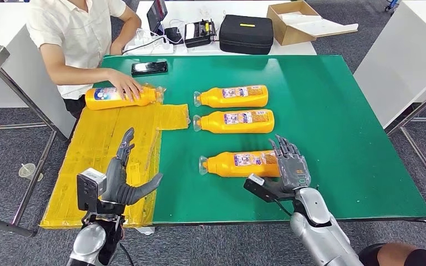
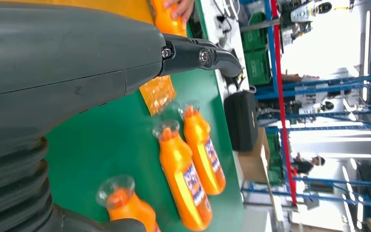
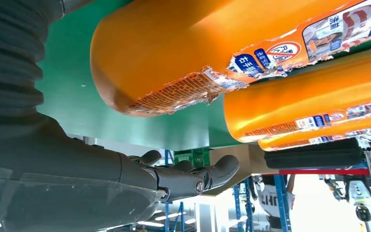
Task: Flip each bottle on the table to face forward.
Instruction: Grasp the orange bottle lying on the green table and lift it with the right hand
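Three orange bottles lie on their sides on the green table (image 1: 333, 111), caps to the left: a far bottle (image 1: 232, 96), a middle bottle (image 1: 234, 121) and a near bottle (image 1: 237, 164). My right hand (image 1: 289, 166) hovers at the base end of the near bottle (image 3: 183, 53), fingers spread, holding nothing. My left hand (image 1: 123, 180) is open over the yellow taped area (image 1: 97, 160), well left of the bottles. The left wrist view looks past my hand (image 2: 67, 67) to the near bottle (image 2: 125, 203) and the other two (image 2: 183, 179). A person's hand rests on a fourth bottle (image 1: 119, 97).
A person in a white shirt (image 1: 75, 27) sits at the table's far left corner. A black phone (image 1: 150, 67) lies near the far edge. Behind, a white table holds a black case (image 1: 247, 33), a cardboard box (image 1: 294, 22) and devices.
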Action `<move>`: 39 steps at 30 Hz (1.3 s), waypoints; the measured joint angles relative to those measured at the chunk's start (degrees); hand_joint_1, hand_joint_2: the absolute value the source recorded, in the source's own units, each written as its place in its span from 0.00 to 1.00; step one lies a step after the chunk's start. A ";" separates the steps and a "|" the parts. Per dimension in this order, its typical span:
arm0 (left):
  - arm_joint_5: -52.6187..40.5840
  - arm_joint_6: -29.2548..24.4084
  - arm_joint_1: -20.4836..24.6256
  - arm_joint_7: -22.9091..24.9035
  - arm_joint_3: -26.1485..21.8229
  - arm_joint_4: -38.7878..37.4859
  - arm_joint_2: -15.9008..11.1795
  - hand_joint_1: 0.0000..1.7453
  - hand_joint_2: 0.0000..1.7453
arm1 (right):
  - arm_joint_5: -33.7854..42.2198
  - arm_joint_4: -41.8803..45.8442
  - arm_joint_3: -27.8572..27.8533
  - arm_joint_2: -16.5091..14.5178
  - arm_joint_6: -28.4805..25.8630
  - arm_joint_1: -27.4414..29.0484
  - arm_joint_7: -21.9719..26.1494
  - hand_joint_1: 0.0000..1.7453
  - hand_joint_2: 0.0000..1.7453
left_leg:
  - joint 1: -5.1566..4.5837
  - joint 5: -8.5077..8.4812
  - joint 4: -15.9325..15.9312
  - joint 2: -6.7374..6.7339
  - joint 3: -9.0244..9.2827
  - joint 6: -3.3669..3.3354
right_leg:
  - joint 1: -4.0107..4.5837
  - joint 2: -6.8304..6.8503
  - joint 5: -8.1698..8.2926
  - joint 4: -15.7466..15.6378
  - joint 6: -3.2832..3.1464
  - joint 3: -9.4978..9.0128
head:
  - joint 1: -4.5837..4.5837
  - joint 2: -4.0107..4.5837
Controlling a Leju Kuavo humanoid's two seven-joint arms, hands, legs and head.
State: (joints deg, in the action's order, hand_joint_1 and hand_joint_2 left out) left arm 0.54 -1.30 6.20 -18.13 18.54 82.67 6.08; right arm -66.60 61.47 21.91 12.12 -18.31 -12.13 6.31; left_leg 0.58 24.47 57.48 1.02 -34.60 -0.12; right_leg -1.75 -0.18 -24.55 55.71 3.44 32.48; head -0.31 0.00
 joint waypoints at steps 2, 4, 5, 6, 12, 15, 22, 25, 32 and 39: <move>1.20 0.70 0.07 0.22 0.09 -0.15 0.07 0.00 1.00 | 0.64 -0.83 0.43 -0.07 0.16 -0.85 0.12 0.00 1.00 | 0.00 -0.01 0.00 0.00 0.01 0.00 | 0.00 0.00 0.00 0.00 0.00 0.00 | 0.00 0.00; 2.16 1.16 0.21 0.74 0.15 -0.42 0.14 0.00 1.00 | 1.75 -1.79 0.89 -0.17 0.80 -1.65 0.53 0.00 1.00 | 0.00 -0.01 0.00 0.01 0.01 0.00 | 0.00 0.00 0.00 0.00 0.00 -0.01 | 0.00 0.00; 2.59 1.31 0.32 1.04 0.17 -0.62 0.15 0.00 1.00 | 2.36 -2.31 1.10 -0.25 1.26 -1.98 0.81 0.00 1.00 | 0.00 -0.01 0.01 0.01 0.01 0.00 | 0.00 0.00 0.01 0.00 0.00 0.00 | 0.00 0.00; 2.92 1.42 0.44 1.31 0.19 -0.85 0.15 0.00 1.00 | 2.92 -2.84 1.31 -0.33 1.73 -2.26 1.09 0.00 1.00 | 0.00 -0.01 0.01 0.01 0.01 0.00 | 0.00 0.00 0.01 0.00 0.01 0.00 | 0.00 0.00; 3.94 1.55 1.08 2.02 0.19 -2.08 0.15 0.00 1.00 | 4.82 -5.61 2.48 -0.68 3.10 -3.00 1.95 0.00 1.00 | 0.00 0.00 0.00 0.01 -0.01 0.00 | 0.00 0.01 0.00 0.01 0.01 0.01 | 0.00 0.00; 4.20 1.61 1.33 2.11 0.19 -2.53 0.15 0.00 1.00 | 5.14 -6.75 2.77 -0.84 3.41 -3.60 1.96 0.00 1.00 | 0.00 0.00 0.00 0.01 -0.01 0.00 | 0.00 0.00 0.00 0.00 0.01 0.01 | 0.00 0.00; 4.25 1.65 1.83 2.20 0.19 -3.25 0.15 0.00 1.00 | 5.22 -8.41 3.10 -1.09 3.91 -4.79 2.02 0.00 1.00 | 0.00 -0.01 0.01 0.00 0.02 0.00 | 0.00 0.00 0.01 0.00 0.01 -0.01 | 0.00 0.00; 4.49 1.86 1.98 2.27 0.21 -3.52 0.15 0.00 1.00 | 5.26 -9.07 3.33 -1.14 4.50 -5.26 2.02 0.32 1.00 | 0.00 -0.01 0.01 -0.01 0.03 0.00 | 0.00 -0.01 0.01 0.01 0.01 -0.01 | 0.00 0.00; 5.90 3.03 3.21 2.43 1.19 -4.61 0.15 0.00 1.00 | 7.26 -15.45 4.85 -1.39 9.03 -10.06 3.34 1.00 1.00 | 0.00 0.00 0.01 -0.13 0.25 0.00 | 0.00 -0.05 0.05 -0.01 0.04 -0.13 | 0.00 0.00; 6.10 3.24 4.07 2.50 1.66 -5.83 0.16 0.00 1.00 | 7.56 -20.15 6.08 -1.54 9.38 -13.14 4.12 1.00 1.00 | 0.01 0.01 0.00 -0.17 0.63 0.00 | 0.01 -0.06 0.05 -0.03 0.04 -0.46 | 0.00 0.00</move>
State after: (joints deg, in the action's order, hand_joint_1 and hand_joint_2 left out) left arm 6.64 1.94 10.26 -15.63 20.20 76.85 6.24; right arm -59.04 41.32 27.99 10.58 -8.93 -25.27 10.43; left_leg 0.59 24.48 57.48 0.85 -33.97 -0.13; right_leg -1.74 -0.24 -24.50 55.68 3.48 32.02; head -0.31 0.00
